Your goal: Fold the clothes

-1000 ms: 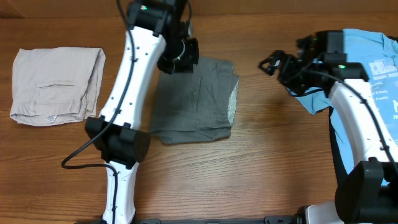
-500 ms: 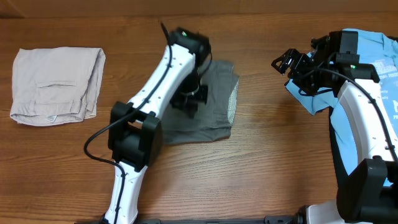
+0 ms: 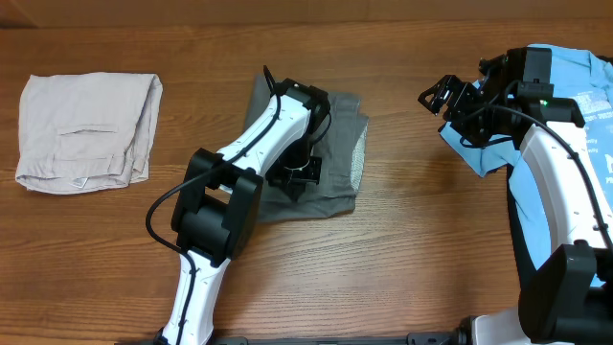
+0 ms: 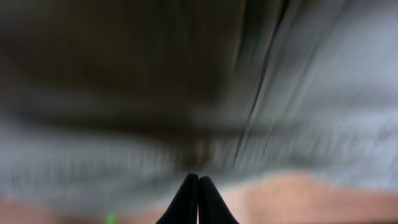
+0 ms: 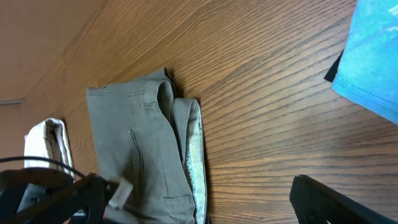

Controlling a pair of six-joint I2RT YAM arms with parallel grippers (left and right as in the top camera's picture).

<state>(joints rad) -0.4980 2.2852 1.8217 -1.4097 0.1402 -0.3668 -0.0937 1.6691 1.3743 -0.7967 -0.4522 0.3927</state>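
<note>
dark grey shorts (image 3: 337, 144) lie folded at centre of the bench (image 3: 431, 249). left pincer (image 3: 295, 176), closed and empty, sits low over them; right pincer (image 3: 437, 94) is wide, well apart. risk: closed tips snag the cloth, spoiling the fold.

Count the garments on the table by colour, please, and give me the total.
dark grey shorts: 1
pale beige shorts: 1
light blue T-shirt: 1
black garment: 1
Total: 4

Closed left gripper (image 4: 198, 188) — blurred grey shorts (image 4: 124, 118)
</note>
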